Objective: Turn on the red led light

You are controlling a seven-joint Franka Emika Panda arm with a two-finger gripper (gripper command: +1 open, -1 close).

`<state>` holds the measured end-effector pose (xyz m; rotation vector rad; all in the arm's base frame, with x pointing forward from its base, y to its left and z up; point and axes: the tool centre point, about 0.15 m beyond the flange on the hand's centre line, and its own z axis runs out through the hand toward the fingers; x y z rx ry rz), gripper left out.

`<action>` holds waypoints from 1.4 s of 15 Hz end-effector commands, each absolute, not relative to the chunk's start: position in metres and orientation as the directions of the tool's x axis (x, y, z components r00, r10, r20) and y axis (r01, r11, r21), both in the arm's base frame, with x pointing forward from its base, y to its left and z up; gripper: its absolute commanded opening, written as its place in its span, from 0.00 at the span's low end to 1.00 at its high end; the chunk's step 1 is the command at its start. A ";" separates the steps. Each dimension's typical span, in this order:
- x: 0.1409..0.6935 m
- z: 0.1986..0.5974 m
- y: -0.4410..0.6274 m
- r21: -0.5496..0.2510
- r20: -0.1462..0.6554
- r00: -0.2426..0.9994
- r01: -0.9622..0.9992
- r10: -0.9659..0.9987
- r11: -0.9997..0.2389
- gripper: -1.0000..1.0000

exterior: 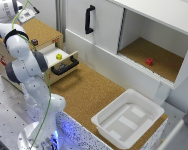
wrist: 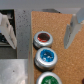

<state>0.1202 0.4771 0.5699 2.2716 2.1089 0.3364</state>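
Note:
In the wrist view the red led light (wrist: 44, 37) is a small round red cap in a silver ring on a cork surface. It is the end one of a row, with a matching blue cap (wrist: 46, 56) beside it and a green cap (wrist: 50, 79) partly cut off. My gripper (wrist: 40, 29) is open and empty above the red cap. One finger (wrist: 8, 30) is off the cork edge and the other (wrist: 73, 29) is over the cork. In the exterior view my arm (exterior: 24, 67) reaches over the cork-topped box (exterior: 41, 30) at the exterior view's left.
An open drawer (exterior: 64, 62) under the box top holds a yellow cube (exterior: 59, 56). A small red cube (exterior: 149, 61) lies in the open cabinet (exterior: 154, 55). A white bin (exterior: 144, 131) stands on the cork table (exterior: 89, 95). A black handle (exterior: 89, 20) is on the cabinet door.

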 end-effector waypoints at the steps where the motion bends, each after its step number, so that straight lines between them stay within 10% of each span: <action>1: 0.122 0.563 0.557 0.051 -0.057 0.292 0.956 0.955 -0.289 1.00; 14: 0.113 0.548 0.615 0.166 -0.070 0.563 0.820 0.823 -0.547 1.00; 15: 0.113 0.546 0.615 0.179 -0.070 0.579 0.808 0.812 -0.561 0.00; 21: 0.122 0.527 0.627 0.173 -0.062 0.583 0.805 0.810 -0.567 0.00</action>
